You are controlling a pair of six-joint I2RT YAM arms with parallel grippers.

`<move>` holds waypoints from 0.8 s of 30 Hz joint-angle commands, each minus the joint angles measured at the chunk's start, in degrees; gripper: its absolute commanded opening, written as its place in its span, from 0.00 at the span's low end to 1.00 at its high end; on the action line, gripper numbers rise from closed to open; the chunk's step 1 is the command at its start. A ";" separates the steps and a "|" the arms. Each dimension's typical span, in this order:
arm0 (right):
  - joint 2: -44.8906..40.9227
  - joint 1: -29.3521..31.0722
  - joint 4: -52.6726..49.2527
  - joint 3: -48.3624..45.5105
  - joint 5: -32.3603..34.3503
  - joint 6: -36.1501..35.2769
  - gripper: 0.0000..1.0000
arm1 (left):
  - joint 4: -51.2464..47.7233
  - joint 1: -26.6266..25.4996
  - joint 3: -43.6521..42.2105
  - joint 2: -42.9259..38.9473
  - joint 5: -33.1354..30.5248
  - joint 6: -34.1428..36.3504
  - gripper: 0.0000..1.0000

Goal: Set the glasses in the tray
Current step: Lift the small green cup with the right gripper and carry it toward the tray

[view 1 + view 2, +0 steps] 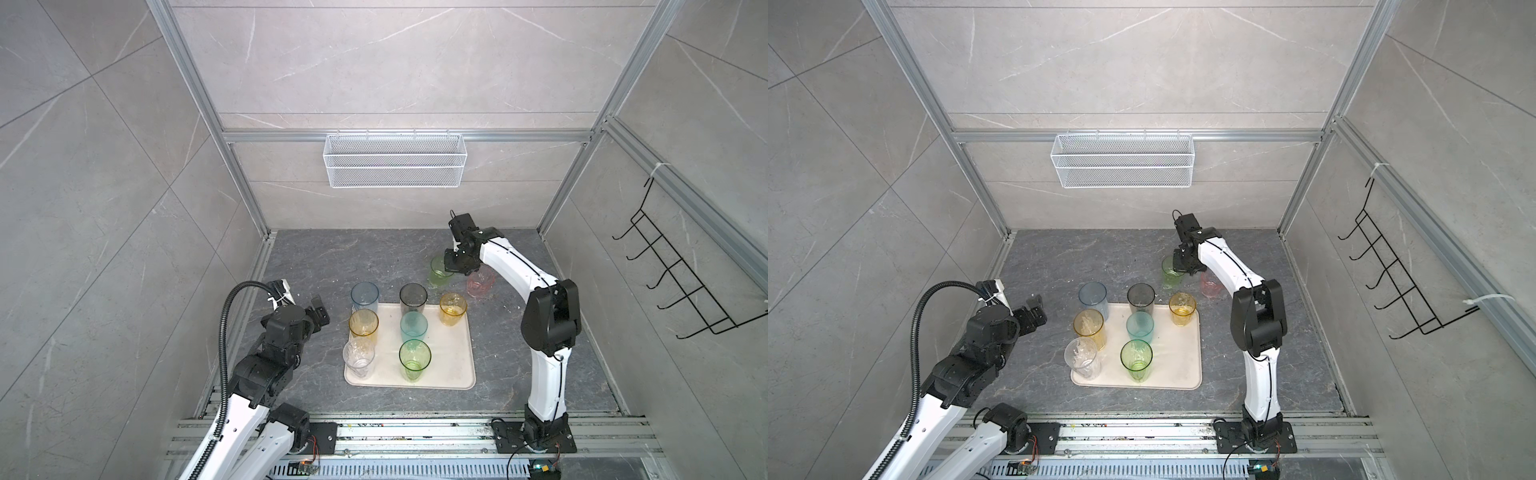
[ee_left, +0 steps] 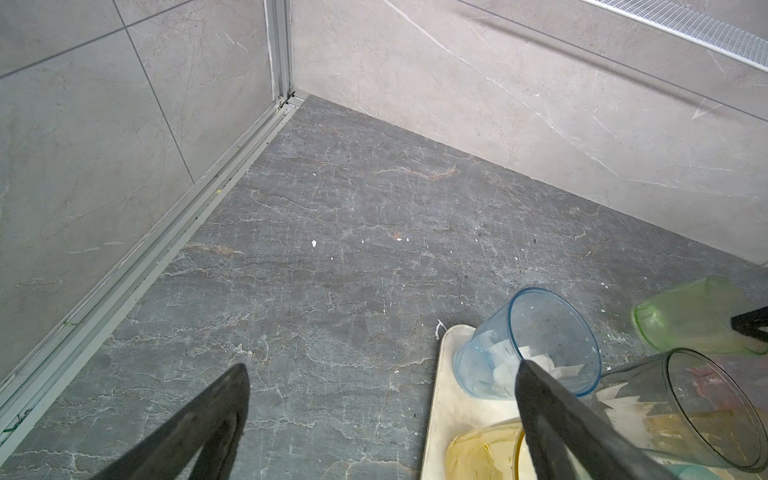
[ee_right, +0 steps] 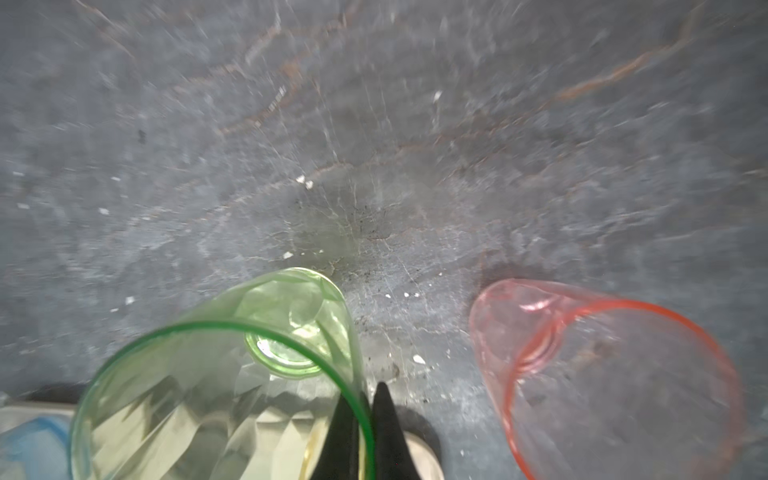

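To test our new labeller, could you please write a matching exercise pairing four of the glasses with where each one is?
1. blue glass
2. pink glass
3. clear glass
4. far green glass

A. in the jaws of the right gripper
B. tray, far left corner
C. table, off the tray
D. tray, near left corner

Pairs: 1-B, 2-C, 3-D, 4-A

Grey tiled walls (image 1: 395, 62), dark stone floor (image 1: 332, 257), white mesh basket (image 1: 395, 166)

Dark stone tabletop (image 1: 332, 257), 1 cream tray (image 1: 453, 361), 1 pink glass (image 1: 480, 284) standing apart, scattered white specks (image 2: 314, 243)
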 commanded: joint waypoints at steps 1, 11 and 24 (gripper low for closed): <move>-6.26 -0.07 -2.80 -1.33 1.43 -1.19 0.00 | 1.26 0.33 -0.05 -0.05 0.52 -1.13 1.00; -17.62 0.09 -7.17 -5.76 1.53 -1.55 0.00 | 1.52 0.32 -0.44 0.18 2.43 -1.70 1.00; -30.76 2.24 -12.65 -13.06 1.00 -1.73 0.00 | 1.70 0.33 -0.57 1.93 4.36 -2.64 1.00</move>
